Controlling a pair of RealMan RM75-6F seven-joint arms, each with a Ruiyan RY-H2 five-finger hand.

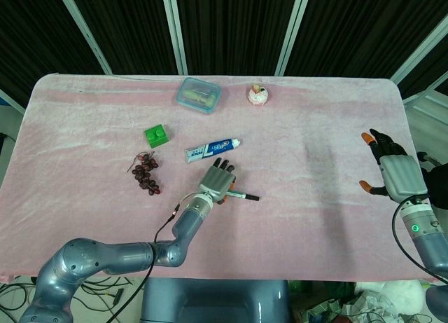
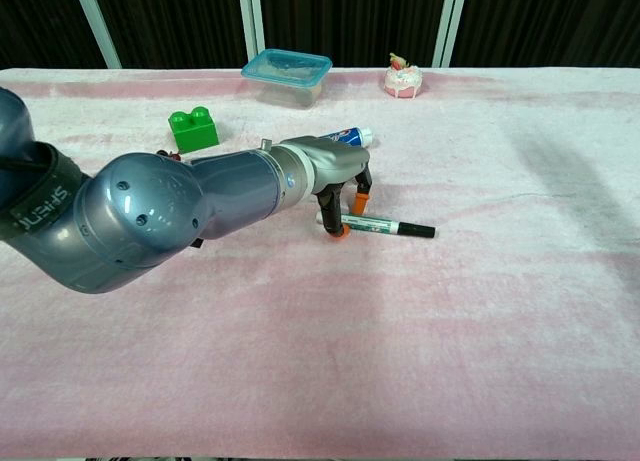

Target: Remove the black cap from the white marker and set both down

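Observation:
The white marker (image 1: 240, 194) (image 2: 375, 224) lies flat on the pink cloth near the table's middle, its black cap (image 1: 252, 196) (image 2: 418, 229) still on and pointing right. My left hand (image 1: 217, 178) (image 2: 335, 166) hovers over the marker's left end, palm down. One orange-tipped finger (image 2: 340, 228) touches down in front of that end and another (image 2: 359, 193) stands behind it, so the fingers straddle the marker without clearly pinching it. My right hand (image 1: 395, 172) is held off the table's right edge, fingers spread, holding nothing.
A toothpaste tube (image 1: 212, 148) (image 2: 345, 135) lies just behind my left hand. A green brick (image 1: 156, 136) and a bunch of dark grapes (image 1: 145, 171) sit to the left. A clear lidded box (image 1: 199, 93) and a small cupcake (image 1: 257, 94) stand at the back.

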